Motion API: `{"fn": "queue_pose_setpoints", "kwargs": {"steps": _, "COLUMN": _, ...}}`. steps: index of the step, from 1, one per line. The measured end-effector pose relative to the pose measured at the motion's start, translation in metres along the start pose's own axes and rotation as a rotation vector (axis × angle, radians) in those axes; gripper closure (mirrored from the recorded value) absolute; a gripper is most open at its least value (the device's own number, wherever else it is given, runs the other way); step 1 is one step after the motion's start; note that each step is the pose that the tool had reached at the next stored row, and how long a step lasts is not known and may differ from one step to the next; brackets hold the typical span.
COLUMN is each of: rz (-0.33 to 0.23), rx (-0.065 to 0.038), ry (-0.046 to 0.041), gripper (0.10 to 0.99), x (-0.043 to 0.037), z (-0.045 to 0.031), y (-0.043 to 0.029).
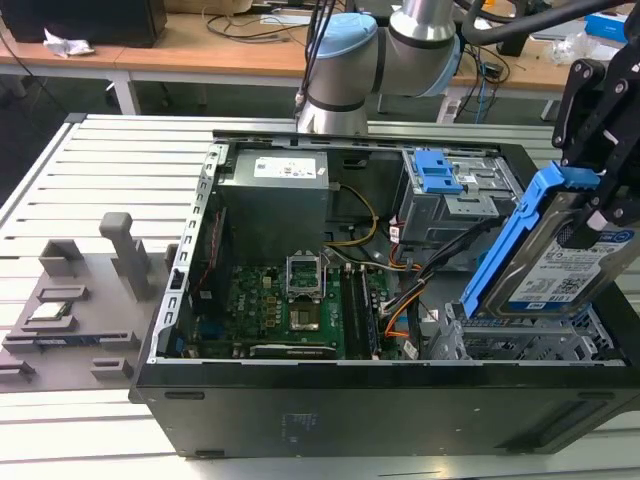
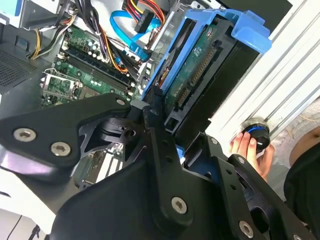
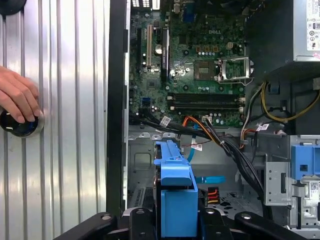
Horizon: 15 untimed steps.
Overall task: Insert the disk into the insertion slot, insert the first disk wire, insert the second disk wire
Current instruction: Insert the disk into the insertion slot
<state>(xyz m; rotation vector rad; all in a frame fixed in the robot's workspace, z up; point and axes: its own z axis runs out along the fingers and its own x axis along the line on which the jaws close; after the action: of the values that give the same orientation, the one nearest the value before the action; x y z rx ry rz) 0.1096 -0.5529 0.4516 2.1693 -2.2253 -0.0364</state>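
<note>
On the ribbed metal tabletop (image 1: 100,160), a grey moulded fixture (image 1: 70,310) is seen at the exterior view's left, followed by an open black computer case (image 1: 400,410) with 1 green motherboard (image 1: 290,310). At the right, the silver hard drive in a bright blue carrier (image 1: 570,265) is clamped by the black hand (image 1: 600,190) and is held tilted just above the perforated grey metal drive cage (image 1: 500,345).

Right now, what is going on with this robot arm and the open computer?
The robot arm's end effector grips the flat silver hard drive in its bright blue plastic carrier, holding it tilted over the perforated grey metal drive cage of the open black computer case. The drive is not seated in the cage yet. Beside the case, a person's hand rests on a round dark knob.
</note>
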Motion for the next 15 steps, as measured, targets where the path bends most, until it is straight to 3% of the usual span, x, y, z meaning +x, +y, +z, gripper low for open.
{"fn": "queue_pose_setpoints", "kwargs": {"steps": 6, "rz": 0.003, "rx": 0.0, "ry": -0.0001, "gripper": 0.722, "x": -0.0016, "z": 0.0051, "y": -0.0004}}
{"fn": "queue_pose_setpoints", "kwargs": {"steps": 15, "rz": 0.004, "rx": 0.0, "ry": -0.0002, "gripper": 0.722, "x": -0.0026, "z": 0.0196, "y": -0.001}}
